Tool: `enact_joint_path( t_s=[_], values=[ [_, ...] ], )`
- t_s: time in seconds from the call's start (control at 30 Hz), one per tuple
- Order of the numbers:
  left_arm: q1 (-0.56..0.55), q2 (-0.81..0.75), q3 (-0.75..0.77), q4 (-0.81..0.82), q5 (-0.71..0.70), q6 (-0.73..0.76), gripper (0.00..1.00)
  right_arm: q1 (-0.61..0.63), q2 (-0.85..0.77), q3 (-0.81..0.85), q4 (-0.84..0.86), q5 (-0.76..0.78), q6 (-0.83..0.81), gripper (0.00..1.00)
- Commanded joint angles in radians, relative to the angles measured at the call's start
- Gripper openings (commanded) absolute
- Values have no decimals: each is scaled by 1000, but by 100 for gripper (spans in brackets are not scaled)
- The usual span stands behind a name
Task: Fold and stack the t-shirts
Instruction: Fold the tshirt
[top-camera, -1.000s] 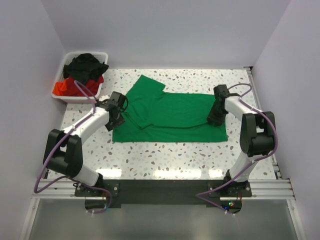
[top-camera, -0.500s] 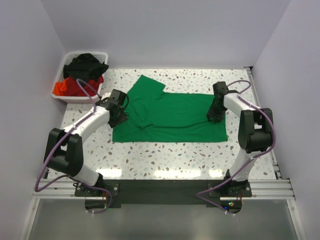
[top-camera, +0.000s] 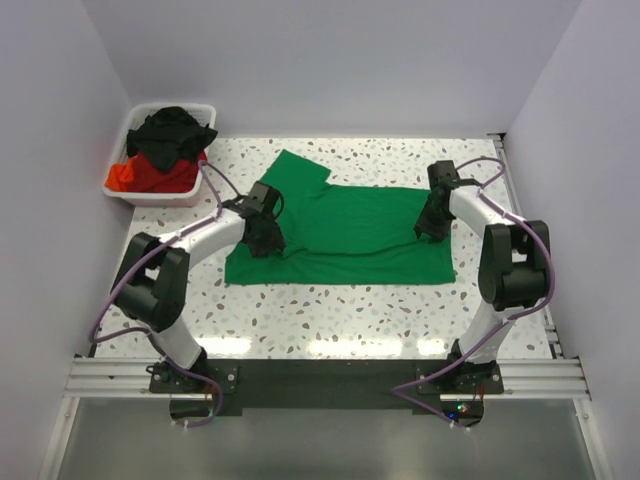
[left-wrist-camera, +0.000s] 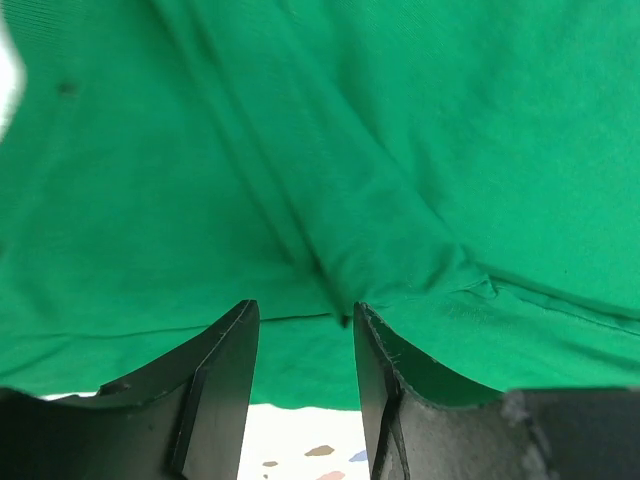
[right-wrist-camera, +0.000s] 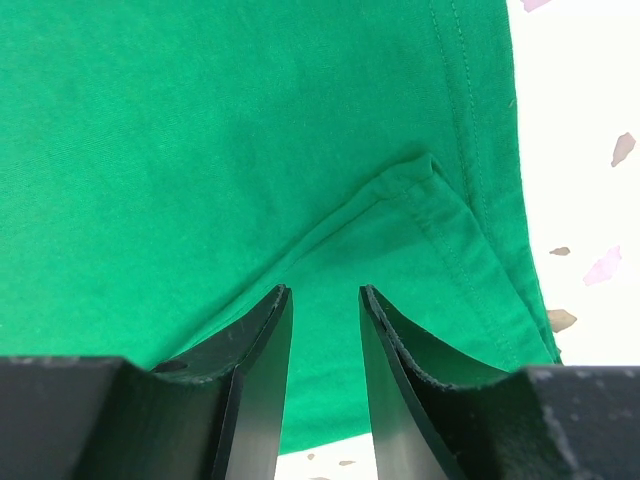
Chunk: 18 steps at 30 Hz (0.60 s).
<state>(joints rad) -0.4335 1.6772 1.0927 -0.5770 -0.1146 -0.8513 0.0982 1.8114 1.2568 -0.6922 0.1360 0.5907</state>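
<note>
Speckled white table (top-camera: 330, 310), pale lilac walls (top-camera: 330, 60). White bin (top-camera: 160, 198) sits at the table's far left corner, with a black shirt (top-camera: 172, 132) and a red shirt (top-camera: 150, 175) heaped in it. Green t-shirt (top-camera: 350, 230) is spread across the table's middle.

Top view alone shows the bin and both my arms. Wrist views alone show a raised fold (left-wrist-camera: 380, 240) just ahead of my left claw (top-camera: 268, 243) and a turned-up hem corner (right-wrist-camera: 430, 170) ahead of my right claw (top-camera: 428, 228).

Left claw is over the shirt's left part, jaws apart, gripping nothing. Right claw is at the shirt's right edge, gap narrow, nothing between.
</note>
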Motion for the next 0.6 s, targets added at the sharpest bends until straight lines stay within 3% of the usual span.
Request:
enact_joint_path(
  t_s=[0.0, 0.3, 0.57],
  values=[
    [-25, 33, 62, 46, 47, 8, 47, 5, -63, 6, -15, 8, 12, 37],
    [-36, 85, 90, 65, 39, 15, 40, 6, -83, -7, -21, 13, 14, 37],
    [-42, 113, 98, 54, 39, 20, 20, 6, -87, -4, -26, 25, 14, 36]
  ],
)
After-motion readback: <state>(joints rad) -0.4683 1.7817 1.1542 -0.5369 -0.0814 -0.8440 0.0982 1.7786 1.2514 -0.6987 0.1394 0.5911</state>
